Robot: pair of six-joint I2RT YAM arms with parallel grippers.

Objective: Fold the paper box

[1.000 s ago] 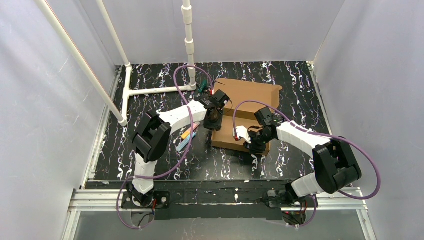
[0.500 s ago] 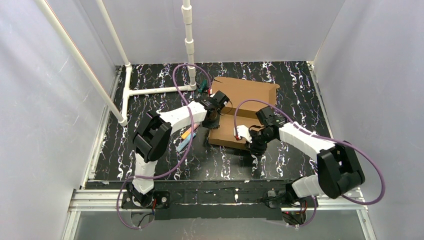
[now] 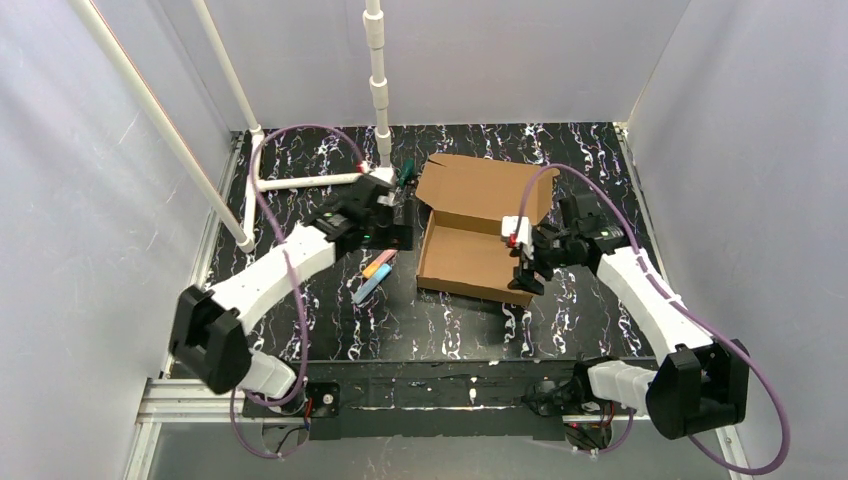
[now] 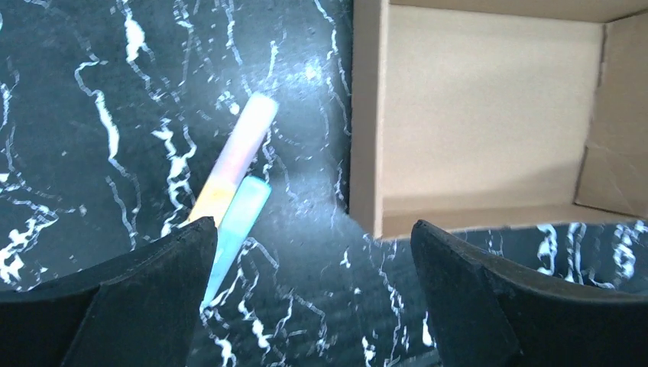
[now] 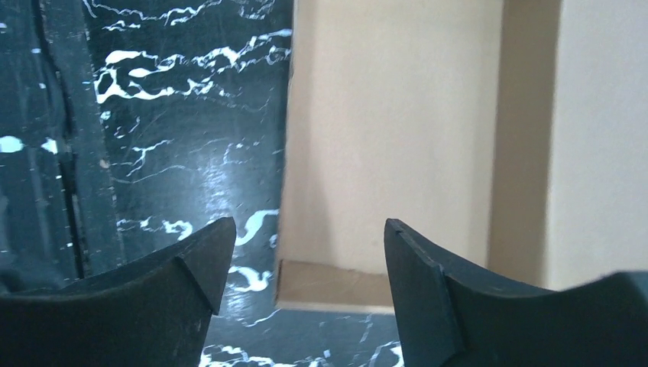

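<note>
**Both grippers spread, one on each side of the open box**

The black marbled table point(image 3: 600, 180) carries the paper box point(image 3: 465, 258), which lies between the two grippers. Its tray walls stand up and its lid flap leans open on the far side.

The left arm reaches forward from a bent elbow. The left gripper point(image 4: 313, 237) hovers just outside the box's left wall, fingers wide apart and holding nothing.

The right arm stretches along the right side, wrist turned inward. The right gripper point(image 5: 302, 229) sits by the box's near right corner, fingers apart and empty.

Two markers point(image 4: 233, 191) lie by the left gripper's left finger.
</note>
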